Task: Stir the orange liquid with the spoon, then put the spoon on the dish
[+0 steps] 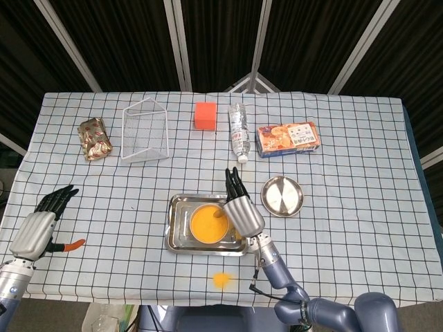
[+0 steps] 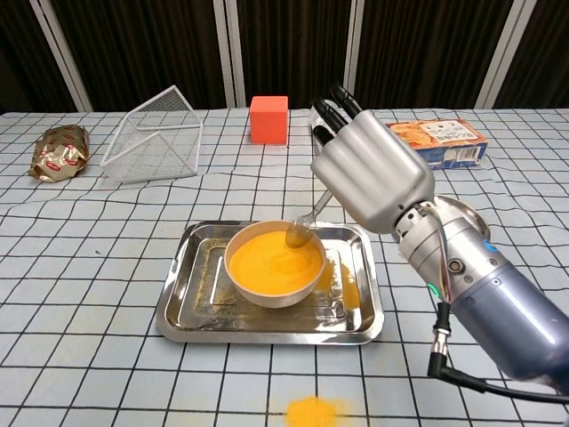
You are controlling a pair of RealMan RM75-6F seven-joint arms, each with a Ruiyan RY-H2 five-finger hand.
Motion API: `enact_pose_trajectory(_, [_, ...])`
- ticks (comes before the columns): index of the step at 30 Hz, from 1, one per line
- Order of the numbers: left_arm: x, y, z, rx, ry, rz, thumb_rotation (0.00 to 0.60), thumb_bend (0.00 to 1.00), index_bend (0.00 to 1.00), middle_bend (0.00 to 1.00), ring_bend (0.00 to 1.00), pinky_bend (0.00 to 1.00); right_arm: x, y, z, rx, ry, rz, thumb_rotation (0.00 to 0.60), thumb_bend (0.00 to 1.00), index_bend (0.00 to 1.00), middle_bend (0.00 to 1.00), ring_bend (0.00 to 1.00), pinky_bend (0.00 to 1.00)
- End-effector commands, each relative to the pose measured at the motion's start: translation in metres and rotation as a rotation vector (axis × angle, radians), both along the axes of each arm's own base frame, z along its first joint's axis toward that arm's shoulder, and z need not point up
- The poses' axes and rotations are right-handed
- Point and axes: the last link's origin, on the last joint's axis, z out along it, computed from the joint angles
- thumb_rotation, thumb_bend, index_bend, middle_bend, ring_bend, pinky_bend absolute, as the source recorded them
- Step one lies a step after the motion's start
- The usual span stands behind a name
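Note:
A white bowl of orange liquid point(image 2: 272, 259) point(image 1: 210, 223) stands in a steel tray point(image 2: 197, 307) point(image 1: 178, 235). My right hand point(image 2: 369, 166) point(image 1: 241, 209) holds a metal spoon point(image 2: 302, 226), its bowl at the liquid's far right edge. The handle runs up behind the hand, so the grip itself is hidden. A round steel dish point(image 1: 282, 196) lies on the table right of the tray, partly behind my forearm in the chest view. My left hand point(image 1: 40, 225) hovers at the table's left edge, fingers apart, holding nothing.
At the back lie a foil snack bag point(image 1: 95, 138), a wire basket point(image 1: 145, 131), an orange cube point(image 1: 205, 115), a plastic bottle point(image 1: 239, 131) and a biscuit box point(image 1: 288, 139). An orange spill point(image 1: 221, 279) marks the cloth in front of the tray. The thumb of my left hand is orange-tipped.

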Motion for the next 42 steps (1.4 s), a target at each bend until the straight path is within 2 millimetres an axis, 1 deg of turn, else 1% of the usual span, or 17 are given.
enact_pose_trajectory(1, [0.0,0.0,0.0,0.0,0.0,0.0,0.6,0.0,0.0,0.0,0.0,0.02,-0.001,0.003,-0.003,0.008,-0.007,-0.004,0.6,0.78,0.74,0.26,0.0,0.0])
enact_pose_trajectory(9, [0.0,0.0,0.0,-0.001,0.0,-0.002,0.6,0.0,0.0,0.0,0.0,0.02,-0.003,0.013,-0.012,0.036,-0.023,-0.003,0.6,0.78,0.75,0.26,0.0,0.0])
enact_pose_trajectory(14, [0.001,0.0,-0.001,-0.002,0.003,-0.006,0.6,0.0,0.0,0.0,0.0,0.02,-0.001,0.024,-0.016,0.068,-0.035,0.015,0.6,0.79,0.76,0.27,0.0,0.0])
enact_pose_trajectory(23, [0.001,-0.001,-0.002,-0.003,0.006,-0.006,0.6,0.0,0.0,0.0,0.0,0.02,-0.001,0.039,-0.017,0.097,-0.045,0.035,0.6,0.79,0.78,0.27,0.0,0.0])
enact_pose_trajectory(32, [0.001,0.0,-0.002,-0.004,0.007,-0.004,0.6,0.0,0.0,0.0,0.0,0.02,0.0,0.04,-0.01,0.09,-0.053,0.032,0.6,0.79,0.78,0.27,0.0,0.0])
enact_pose_trajectory(42, [0.001,0.0,-0.002,-0.003,0.007,-0.005,0.6,0.0,0.0,0.0,0.0,0.02,0.002,0.041,-0.008,0.096,-0.052,0.041,0.6,0.79,0.78,0.27,0.0,0.0])
